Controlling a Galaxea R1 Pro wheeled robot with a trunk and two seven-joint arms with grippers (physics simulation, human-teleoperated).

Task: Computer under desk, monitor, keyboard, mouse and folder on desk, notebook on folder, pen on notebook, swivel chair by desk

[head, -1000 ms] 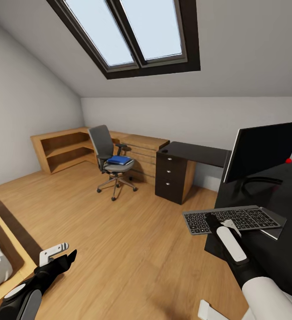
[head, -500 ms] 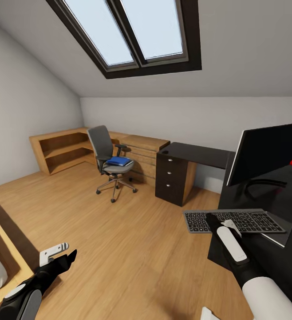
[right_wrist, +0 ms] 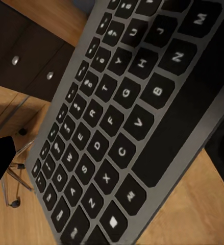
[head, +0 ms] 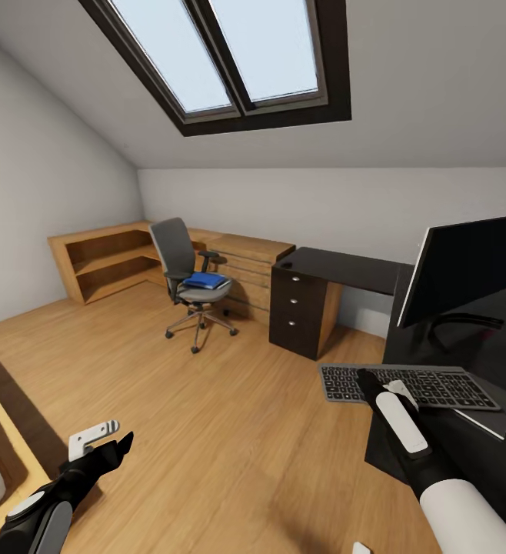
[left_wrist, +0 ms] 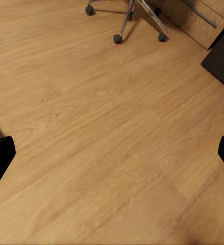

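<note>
Where black desk (head: 484, 385) meets wood floor (head: 207, 415): slim silver keyboard (head: 407, 383) clamped in right tool (head: 377, 382), left tool (head: 103, 440) apart.

1. Monitor (head: 468, 269): the head view's right edge cuts its far end from you.
2. Desk (head: 337, 265): its near part runs off the right edge.
3. Keyboard (head: 407, 385): your right arm covers part of the front row; its right end lies over a thin flat grey thing too hidden to name.
4. Right hand (head: 370, 382): the keyboard fills the wrist view, so you can tell it is gripped.
5. Swivel chair (left_wrist: 127, 20): in the left wrist view only the base legs and castors show.
</note>
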